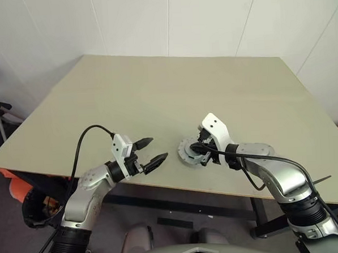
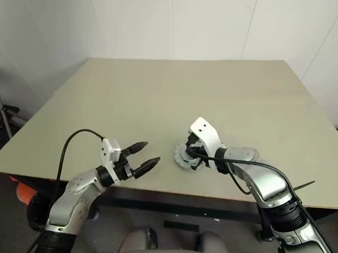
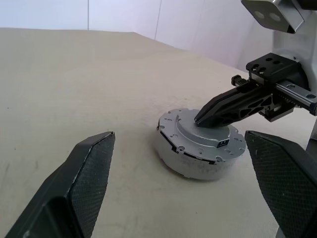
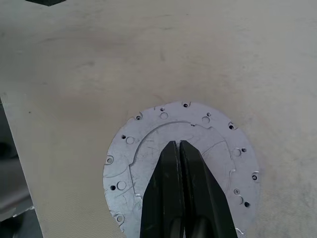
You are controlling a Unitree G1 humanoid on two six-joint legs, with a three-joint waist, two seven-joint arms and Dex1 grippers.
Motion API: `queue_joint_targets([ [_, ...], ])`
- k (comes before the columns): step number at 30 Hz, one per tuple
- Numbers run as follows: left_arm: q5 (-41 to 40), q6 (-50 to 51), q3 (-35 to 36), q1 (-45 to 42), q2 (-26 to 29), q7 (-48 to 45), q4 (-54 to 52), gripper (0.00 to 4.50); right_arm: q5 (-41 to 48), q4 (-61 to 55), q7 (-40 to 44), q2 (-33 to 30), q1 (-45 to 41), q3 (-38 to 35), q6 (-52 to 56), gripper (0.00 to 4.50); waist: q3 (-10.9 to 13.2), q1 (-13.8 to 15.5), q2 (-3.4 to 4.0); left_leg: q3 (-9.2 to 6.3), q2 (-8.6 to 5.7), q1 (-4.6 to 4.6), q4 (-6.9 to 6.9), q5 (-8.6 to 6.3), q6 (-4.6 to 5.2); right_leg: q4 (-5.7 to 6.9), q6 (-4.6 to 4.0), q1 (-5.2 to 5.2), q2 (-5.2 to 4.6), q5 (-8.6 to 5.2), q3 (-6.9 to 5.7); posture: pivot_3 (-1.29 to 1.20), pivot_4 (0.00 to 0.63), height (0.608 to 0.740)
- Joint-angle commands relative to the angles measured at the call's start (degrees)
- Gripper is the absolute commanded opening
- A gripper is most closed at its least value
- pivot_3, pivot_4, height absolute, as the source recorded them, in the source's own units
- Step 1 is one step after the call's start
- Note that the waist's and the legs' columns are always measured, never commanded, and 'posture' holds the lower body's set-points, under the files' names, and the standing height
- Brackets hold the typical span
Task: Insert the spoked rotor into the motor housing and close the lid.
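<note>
Grey metal is catching the light near the front edge of the pale table (image 1: 155,87), where the motor housing (image 3: 190,166) is sitting with the lid (image 3: 200,134) lying flat across its top. From my remote seat, I am watching the right claw (image 4: 179,145) pressing its tips down on the middle of that lid — its two black fingers (image 3: 233,105) are closed tight against each other, holding nothing between them. In the right wrist view the lid is showing as a round plate dotted with small holes near its rim, the fingertips resting on its raised centre. A thin dark seam is running around the side of the puck where lid and housing are meeting. I cannot tell where the spoked rotor is; the lid is covering the inside of the housing.

My left claw (image 1: 149,152) is hovering off to the left of the housing, near it but not touching — its fingers (image 3: 79,183) are spread wide apart and empty, pointing level toward the puck. A black cable (image 1: 82,145) is looping up from the left arm over the table's near edge.
</note>
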Motion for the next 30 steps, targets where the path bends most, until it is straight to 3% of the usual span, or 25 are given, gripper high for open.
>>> queue_joint_targets([
  [1, -0.31, -0.64, 0.01, -0.52, 0.33, -0.46, -2.4, 4.5, 0.46, 0.55, -0.13, 0.14, 1.26, 0.33, 0.32, 0.03, -0.02, -0.01, -0.02, 0.0, 0.0, 0.02, 0.0, 0.0, 0.0, 0.0, 0.0, 0.01, 0.0, 0.0, 0.0, 0.0, 0.0, 0.74],
  [8, -0.32, -0.39, -0.14, -0.88, 0.38, -0.56, -2.3, 4.5, 3.49, -2.01, 2.1, -1.08, -1.58, -4.9, -1.96, 0.03, -0.01, 0.01, 0.0, 0.0, -0.01, -0.06, 0.0, 0.0, 0.0, -0.01, 0.01, -0.05, -0.01, 0.0, 0.01, 0.0, 0.0, 0.74],
  [11, -0.41, -0.39, -0.26, -1.2, 0.44, -0.99, -2.01, 4.5, 3.95, -0.47, 4.43, -2.81, -1.49, -4.62, -3.14, 0.62, -0.01, 0.03, -0.01, 0.0, -0.01, -0.08, 0.0, 0.0, 0.0, -0.01, 0.01, -0.05, 0.0, 0.0, 0.01, 0.0, 0.0, 0.74],
  [22, -0.35, -0.04, -0.31, -1.66, 0.65, -1.07, -1.99, 4.5, 3.46, 5.05, 9.16, -3.44, -2.74, -1.94, -7.99, 4.38, 0.0, 0.0, 0.01, 0.01, -0.01, -0.16, -0.08, 0.0, 0.0, -0.03, 0.0, -0.14, 0.0, 0.0, 0.0, 0.0, 0.0, 0.74],
  [30, -0.39, 0.08, -0.29, -1.54, 0.96, -0.96, -2.32, 4.5, 2.01, 8.03, 11.39, -3.98, -3.81, -1.11, -11.2, 4.44, 0.0, -0.01, 0.01, 0.01, -0.01, -0.15, -0.07, 0.0, 0.0, -0.05, -0.01, -0.13, 0.0, 0.0, 0.0, 0.0, 0.0, 0.74],
])
